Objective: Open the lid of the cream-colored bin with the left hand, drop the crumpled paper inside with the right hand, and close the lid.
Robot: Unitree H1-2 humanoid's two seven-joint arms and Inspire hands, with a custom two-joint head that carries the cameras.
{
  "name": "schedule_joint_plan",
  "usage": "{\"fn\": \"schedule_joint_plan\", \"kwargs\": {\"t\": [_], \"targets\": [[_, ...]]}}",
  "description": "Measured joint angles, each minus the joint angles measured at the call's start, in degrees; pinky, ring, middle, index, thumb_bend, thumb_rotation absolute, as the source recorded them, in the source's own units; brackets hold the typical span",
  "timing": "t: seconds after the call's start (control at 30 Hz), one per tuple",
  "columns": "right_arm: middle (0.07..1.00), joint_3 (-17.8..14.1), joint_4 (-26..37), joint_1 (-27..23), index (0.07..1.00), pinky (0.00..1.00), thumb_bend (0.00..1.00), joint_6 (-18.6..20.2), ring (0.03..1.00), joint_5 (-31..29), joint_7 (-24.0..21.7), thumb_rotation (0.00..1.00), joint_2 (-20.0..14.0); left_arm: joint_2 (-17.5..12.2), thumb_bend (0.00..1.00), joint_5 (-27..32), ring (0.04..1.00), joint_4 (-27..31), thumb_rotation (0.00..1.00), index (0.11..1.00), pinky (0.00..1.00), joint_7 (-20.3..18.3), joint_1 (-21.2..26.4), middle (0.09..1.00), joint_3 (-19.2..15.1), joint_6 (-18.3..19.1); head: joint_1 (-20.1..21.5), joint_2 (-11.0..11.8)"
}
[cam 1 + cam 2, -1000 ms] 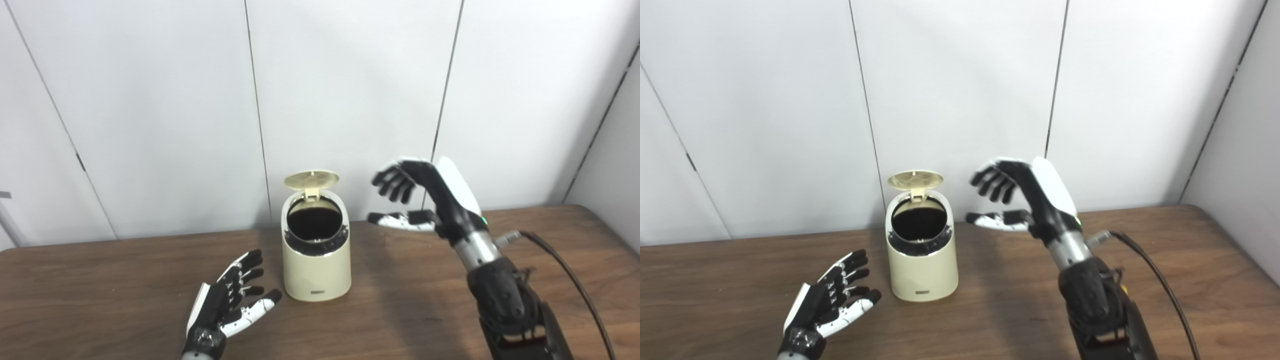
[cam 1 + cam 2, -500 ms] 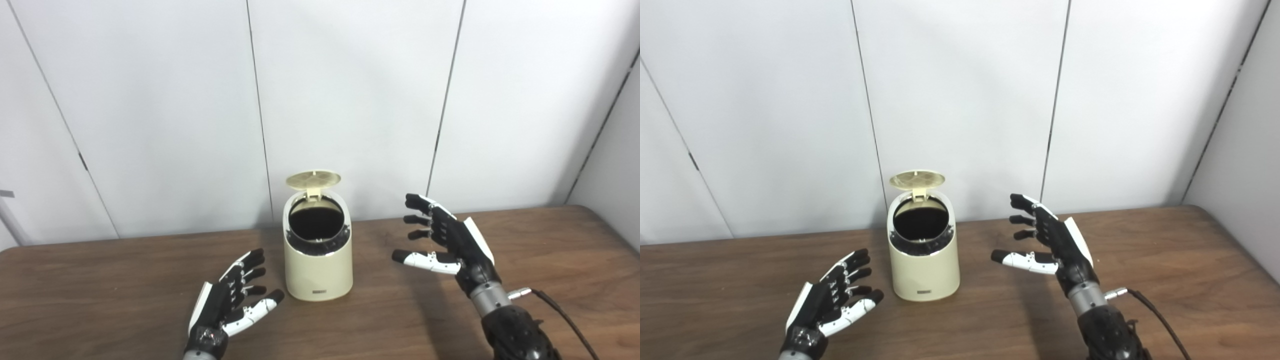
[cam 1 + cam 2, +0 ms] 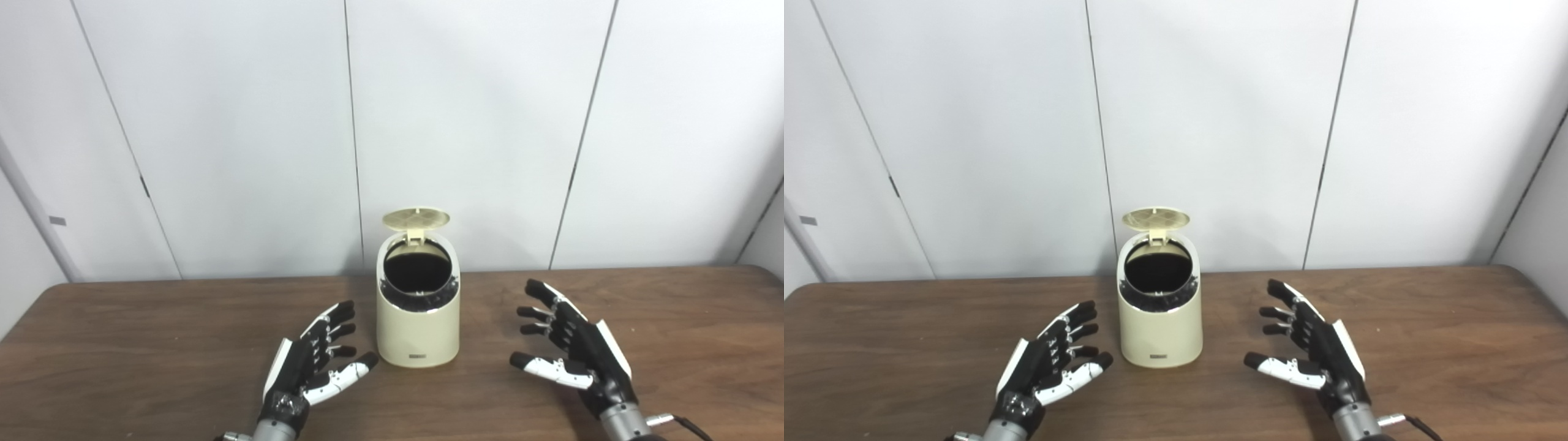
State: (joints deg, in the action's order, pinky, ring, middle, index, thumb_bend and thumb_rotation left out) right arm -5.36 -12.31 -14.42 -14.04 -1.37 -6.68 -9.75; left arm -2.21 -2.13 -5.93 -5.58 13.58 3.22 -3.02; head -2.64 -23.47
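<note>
A cream-colored bin (image 3: 418, 331) stands on the wooden table (image 3: 153, 343) near the middle. Its round lid (image 3: 416, 218) is flipped up at the back and the dark opening (image 3: 419, 272) shows. No crumpled paper is visible anywhere. My left hand (image 3: 312, 361) lies low over the table just left of the bin, open and empty, fingers spread toward it. My right hand (image 3: 572, 355) is low over the table to the right of the bin, open and empty, palm facing the bin. The bin also shows in the right eye view (image 3: 1159, 327).
White wall panels (image 3: 465, 122) stand right behind the table's far edge. A cable (image 3: 680, 421) runs from my right wrist at the bottom right.
My right hand has come down from beside the bin's top to low over the table on the right. The camera has shifted, so the whole scene sits further right. The left hand has stayed put.
</note>
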Motion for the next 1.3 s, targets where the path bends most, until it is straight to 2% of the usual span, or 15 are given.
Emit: {"fn": "schedule_joint_plan", "kwargs": {"t": [0.13, 0.3, 0.43, 0.57, 0.83, 0.93, 1.0, 1.13, 1.3], "targets": [[0.883, -0.1, 0.8, 0.2, 0.867, 0.64, 0.89, 0.1, 0.778, -0.2, 1.0, 0.26, 0.8, 0.0, 0.71, 0.1, 0.854, 0.0, 0.21, 0.919, 0.72, 0.0, 0.0, 0.888, -0.3, 0.0, 0.5, 0.3], [0.885, 0.2, 1.4, 0.6, 0.871, 0.62, 0.88, 0.2, 0.778, -0.6, 1.2, 0.24, 1.4, -0.6, 0.83, -2.5, 0.832, 0.0, 0.24, 0.905, 0.68, 1.1, 0.0, 0.875, -0.2, -1.2, 0.6, 0.4], [0.887, 0.1, 1.8, 0.7, 0.875, 0.64, 0.87, 0.2, 0.785, -0.8, 1.2, 0.24, 1.1, -1.7, 0.88, -5.1, 0.829, 0.2, 0.24, 0.900, 0.68, 2.2, 1.1, 0.874, -0.2, -2.2, 0.9, 0.4], [0.882, 0.2, 1.6, 0.7, 0.868, 0.60, 0.87, 0.0, 0.772, -0.8, 1.2, 0.24, 1.1, -2.7, 0.89, -6.7, 0.846, 0.8, 0.25, 0.911, 0.69, 2.2, 4.7, 0.895, 0.1, -2.2, 1.0, 0.5], [0.882, 0.2, 1.9, 0.7, 0.864, 0.62, 0.87, 0.1, 0.770, -0.7, 1.2, 0.23, 1.1, -6.2, 0.93, -9.7, 0.875, 1.1, 0.27, 0.934, 0.66, 1.3, 13.2, 0.922, 1.1, -2.1, 1.1, 0.5], [0.883, 0.4, 2.0, 0.7, 0.860, 0.62, 0.87, 0.1, 0.763, -0.7, 1.2, 0.22, 1.1, -7.3, 0.95, -11.1, 0.901, -0.1, 0.29, 0.942, 0.68, 0.5, 15.8, 0.933, 1.6, -2.1, 1.1, 0.5], [0.884, 0.6, 2.6, 0.8, 0.859, 0.62, 0.87, 0.2, 0.760, -0.6, 1.2, 0.22, 1.1, -8.0, 0.98, -11.7, 0.929, -0.3, 0.33, 0.952, 0.75, 0.1, 17.2, 0.955, 1.9, -2.1, 1.2, 0.5], [0.886, 0.9, 3.7, 0.9, 0.858, 0.63, 0.87, 0.3, 0.764, -0.6, 1.4, 0.19, 1.2, -8.8, 1.00, -13.7, 0.954, -0.3, 0.36, 0.955, 0.78, -0.5, 19.5, 0.970, 2.8, -1.6, 1.5, 0.6], [0.876, 1.2, 4.3, 1.0, 0.845, 0.63, 0.87, 0.7, 0.749, 0.0, 2.1, 0.19, 1.5, -9.3, 0.99, -17.5, 0.999, -0.3, 0.40, 0.956, 0.92, -1.2, 21.4, 0.998, 4.6, -0.1, 1.8, 0.5]]}}
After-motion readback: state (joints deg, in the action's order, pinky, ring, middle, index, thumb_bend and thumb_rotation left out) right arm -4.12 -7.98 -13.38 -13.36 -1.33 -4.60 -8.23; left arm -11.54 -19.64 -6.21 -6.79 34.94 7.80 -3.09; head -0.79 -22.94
